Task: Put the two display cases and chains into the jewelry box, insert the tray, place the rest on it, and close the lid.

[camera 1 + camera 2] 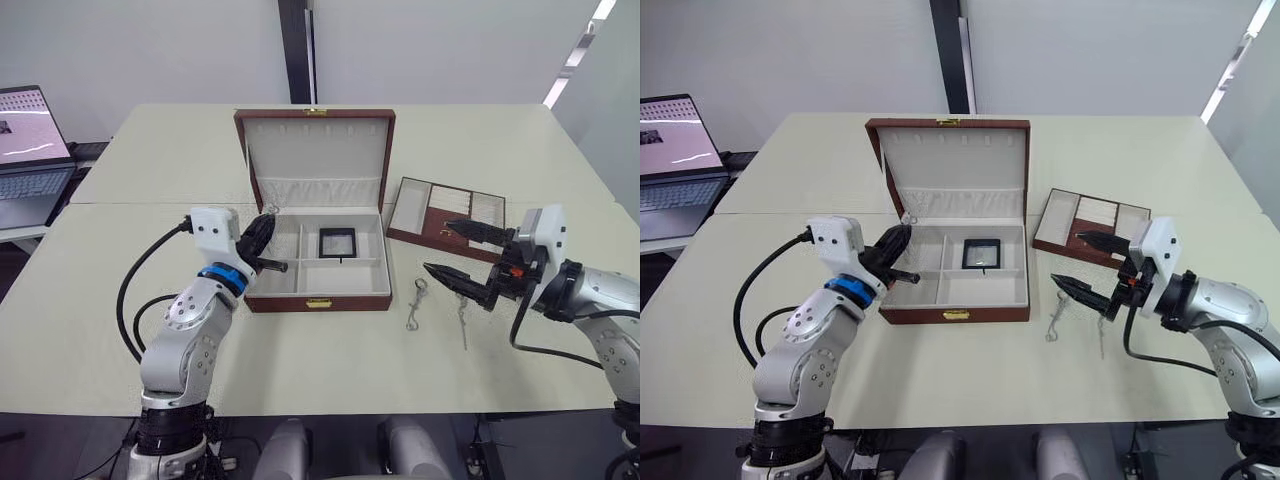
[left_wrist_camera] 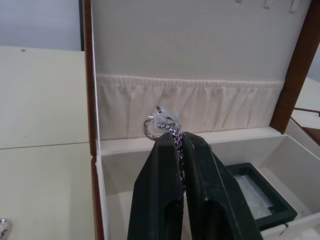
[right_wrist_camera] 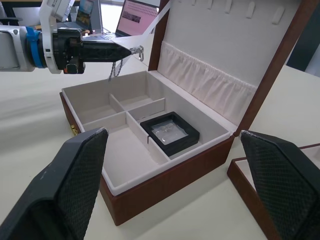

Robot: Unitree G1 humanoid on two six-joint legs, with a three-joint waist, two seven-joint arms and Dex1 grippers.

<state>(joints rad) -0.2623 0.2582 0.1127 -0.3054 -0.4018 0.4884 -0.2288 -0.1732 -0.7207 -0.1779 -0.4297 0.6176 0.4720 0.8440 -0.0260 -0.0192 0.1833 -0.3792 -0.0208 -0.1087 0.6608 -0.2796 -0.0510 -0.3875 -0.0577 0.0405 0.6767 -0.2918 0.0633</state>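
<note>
Right now your left gripper (image 3: 131,50) is pinched tight on a chain (image 2: 172,131), holding it over the left end of the open jewelry box (image 1: 318,300), whose lid (image 1: 316,150) stands upright. One display case (image 1: 337,242) already lies in the box's right rear compartment, while your right gripper (image 1: 452,252) hangs wide apart with nothing in it, near the table's right edge, by the tray (image 1: 445,214) and above two thin silver pieces (image 1: 416,303) on the table (image 1: 330,360)

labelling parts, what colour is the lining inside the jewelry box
Cream, on the jewelry box compartments; clearest in the right wrist view.
</note>
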